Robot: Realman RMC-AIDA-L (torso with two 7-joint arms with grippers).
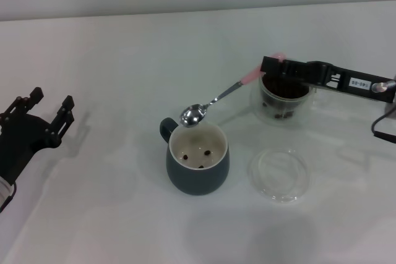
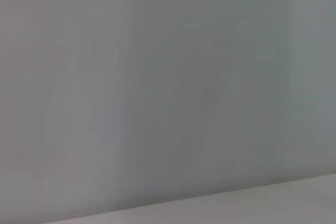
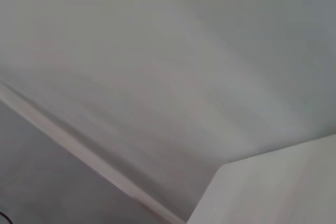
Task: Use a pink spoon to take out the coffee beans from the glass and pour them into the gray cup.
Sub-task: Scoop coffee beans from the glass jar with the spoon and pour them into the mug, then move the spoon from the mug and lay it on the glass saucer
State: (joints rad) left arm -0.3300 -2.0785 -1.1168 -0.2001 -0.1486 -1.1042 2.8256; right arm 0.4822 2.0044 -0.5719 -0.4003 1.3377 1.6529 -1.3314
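Observation:
In the head view the gray cup (image 1: 198, 159) stands at table centre with a few coffee beans (image 1: 205, 152) on its cream bottom. My right gripper (image 1: 270, 65) is shut on the pink spoon (image 1: 224, 96) by its pink handle. The metal bowl hangs just above the cup's far rim, tilted, and looks empty. The glass (image 1: 284, 98) with more coffee beans (image 1: 286, 88) stands to the right, right under the right gripper. My left gripper (image 1: 49, 104) is open and parked at the far left. Both wrist views show blank wall and part of the white table.
A flat round clear glass dish (image 1: 278, 174) lies on the white table (image 1: 124, 60) to the right of the gray cup, in front of the glass. A black cable (image 1: 378, 129) shows at the right edge.

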